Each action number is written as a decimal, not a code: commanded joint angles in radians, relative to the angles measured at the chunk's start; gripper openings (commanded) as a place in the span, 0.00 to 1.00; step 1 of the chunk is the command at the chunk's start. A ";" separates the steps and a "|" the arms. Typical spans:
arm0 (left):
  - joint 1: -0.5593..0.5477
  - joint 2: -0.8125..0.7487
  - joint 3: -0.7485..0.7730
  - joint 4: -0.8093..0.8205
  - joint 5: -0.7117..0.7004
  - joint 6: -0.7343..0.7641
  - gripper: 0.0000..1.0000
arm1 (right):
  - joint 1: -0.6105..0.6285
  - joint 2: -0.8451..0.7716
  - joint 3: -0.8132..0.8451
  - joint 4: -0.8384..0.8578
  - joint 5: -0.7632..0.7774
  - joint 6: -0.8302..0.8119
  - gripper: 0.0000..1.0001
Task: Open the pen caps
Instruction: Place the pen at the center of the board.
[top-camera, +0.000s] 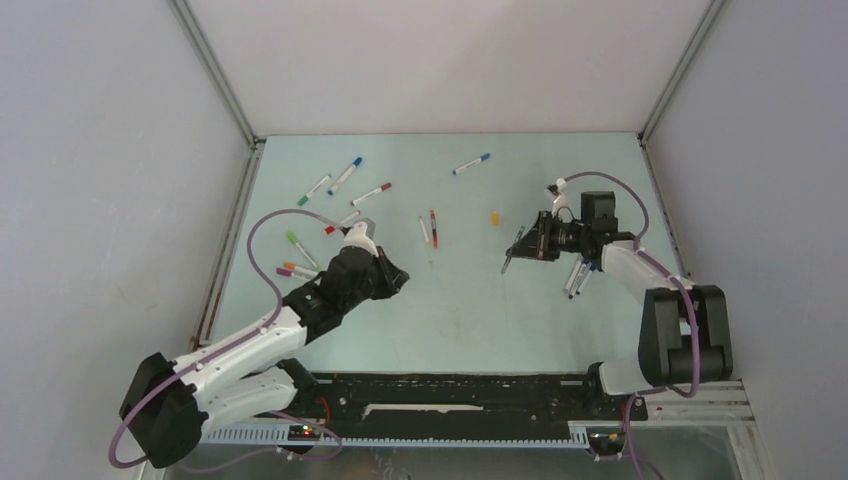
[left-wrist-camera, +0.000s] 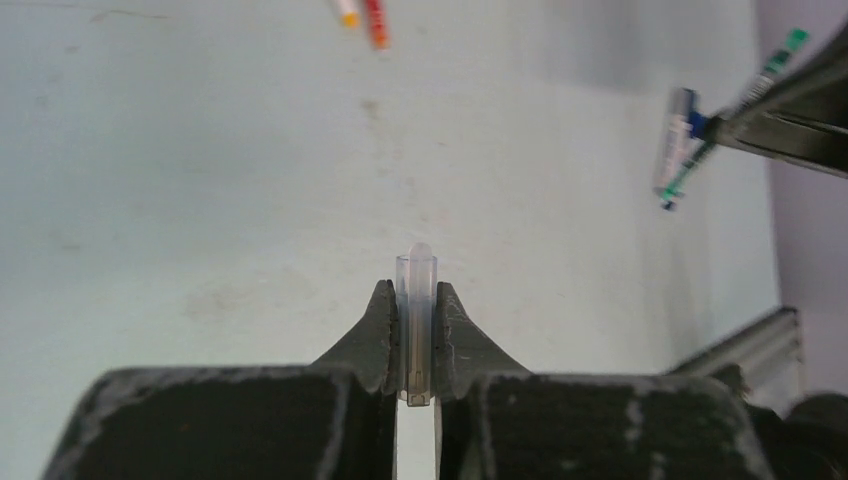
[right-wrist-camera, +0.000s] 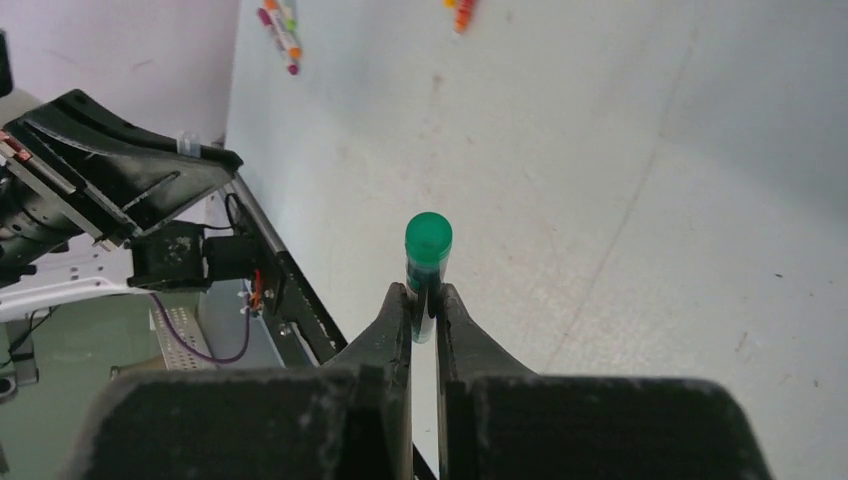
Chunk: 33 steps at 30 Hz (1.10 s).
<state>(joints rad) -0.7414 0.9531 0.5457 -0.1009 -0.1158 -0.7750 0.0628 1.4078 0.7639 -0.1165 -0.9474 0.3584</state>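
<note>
1. Stubby translucent grey pen cap (left-wrist-camera: 416, 268), pinched upright at the tips of the left gripper (left-wrist-camera: 413, 290), pressed on both sides by the black fingers (left-wrist-camera: 378, 325), rounded end poking out past them. Held off the surface, over the near-left part of the table.
2. Across from it, clamped in the right gripper (right-wrist-camera: 422, 292), a slim dark pen with a round green end (right-wrist-camera: 428, 240). Fingers closed onto the barrel, raised over the right side, well apart from the left gripper.
3. Farther back between the two, a small loose orange-yellow cap (top-camera: 495, 217), lying alone.
4. Near the middle, a red pen (top-camera: 433, 228) and a white pen (top-camera: 424, 231) side by side.
5. Scattered at back and left, a blue-capped pen (top-camera: 346, 174), a green-capped pen (top-camera: 314, 189), a red-capped pen (top-camera: 372, 193), a second blue-capped pen (top-camera: 471, 164), and a cluster of green, orange and magenta-capped pens (top-camera: 296, 270) beside the left arm.
6. Partly hidden under the right arm, a few more pens (top-camera: 575, 278).
7. Beneath everything, a pale blue-green tabletop (top-camera: 460, 310), faintly smudged. Plain grey-white walls (top-camera: 440, 60) on three sides, black rail (top-camera: 470, 395) along the near edge.
</note>
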 joint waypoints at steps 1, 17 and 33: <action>0.049 0.071 0.018 -0.063 -0.125 -0.025 0.00 | 0.017 0.085 0.102 -0.105 0.090 -0.117 0.00; 0.178 0.388 0.164 -0.113 -0.064 -0.001 0.01 | 0.043 0.401 0.420 -0.510 0.311 -0.355 0.01; 0.199 0.507 0.192 -0.106 0.001 0.003 0.06 | 0.001 0.568 0.520 -0.576 0.252 -0.307 0.09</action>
<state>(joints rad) -0.5556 1.4403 0.6838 -0.2199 -0.1390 -0.7841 0.0742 1.9369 1.2308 -0.6643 -0.6670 0.0387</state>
